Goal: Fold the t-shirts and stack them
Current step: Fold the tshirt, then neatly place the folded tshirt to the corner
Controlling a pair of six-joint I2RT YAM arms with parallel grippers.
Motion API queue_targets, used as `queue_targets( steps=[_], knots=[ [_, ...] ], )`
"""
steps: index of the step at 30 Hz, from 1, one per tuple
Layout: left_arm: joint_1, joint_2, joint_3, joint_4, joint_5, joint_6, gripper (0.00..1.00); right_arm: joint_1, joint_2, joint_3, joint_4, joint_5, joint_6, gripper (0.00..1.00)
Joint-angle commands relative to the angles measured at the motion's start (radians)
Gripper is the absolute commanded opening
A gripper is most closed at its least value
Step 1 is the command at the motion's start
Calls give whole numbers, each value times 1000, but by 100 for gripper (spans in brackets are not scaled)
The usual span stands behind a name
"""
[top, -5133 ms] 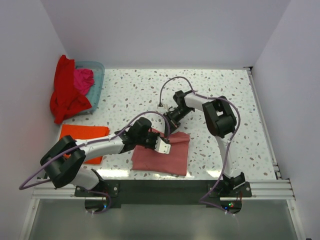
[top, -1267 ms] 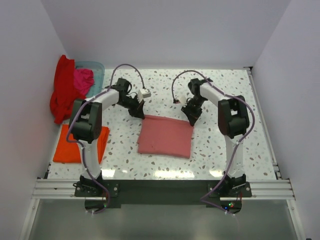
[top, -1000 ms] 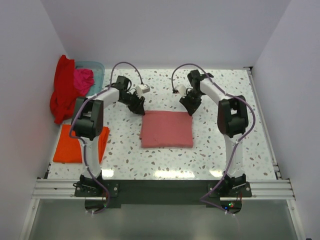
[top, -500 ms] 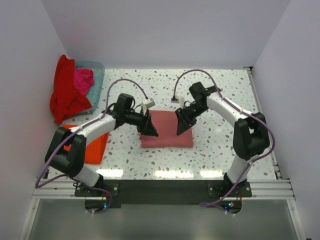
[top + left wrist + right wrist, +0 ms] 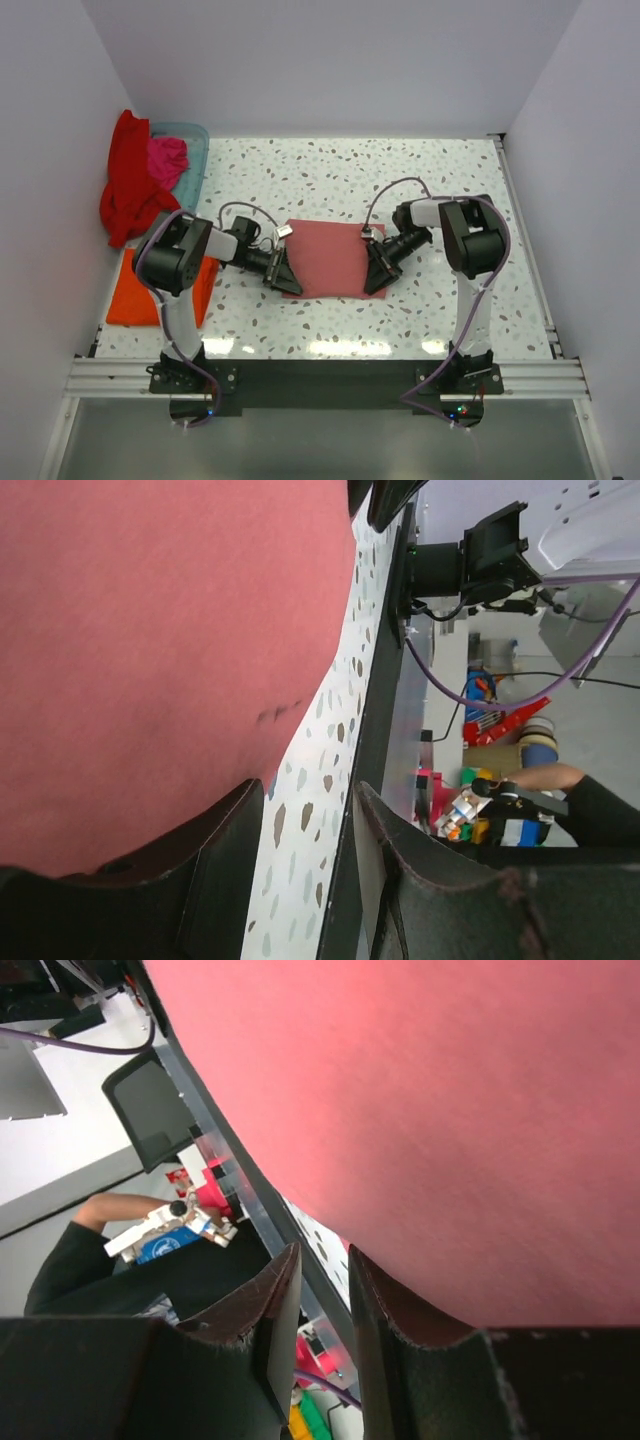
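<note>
Pink tee folded flat, centre; orange one folded left; red, magenta heaped far-left

Robotics lab: a walled-off test cell

Plain white walls boxed in a speckled surface. The left arm and right arm were bolted to an aluminium rail and trailed purple cables. Beyond the edge, the left wrist view caught a person beside a clutter of tape rolls.
</note>
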Motion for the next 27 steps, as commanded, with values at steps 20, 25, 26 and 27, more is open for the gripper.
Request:
queue_targets(
  steps=[20, 25, 26, 27],
  knots=[
    [189, -625, 49, -246, -371, 144, 56, 79, -385, 265, 18, 491, -72, 37],
    [248, -717, -5, -259, -553, -31, 56, 379, -505, 153, 330, 692, 30, 46],
    [252, -723, -12, -269, -583, -48, 56, 429, -511, 139, 355, 770, 33, 47],
    [254, -726, -14, -287, -610, -66, 56, 474, -502, 124, 386, 802, 33, 48]
  ],
)
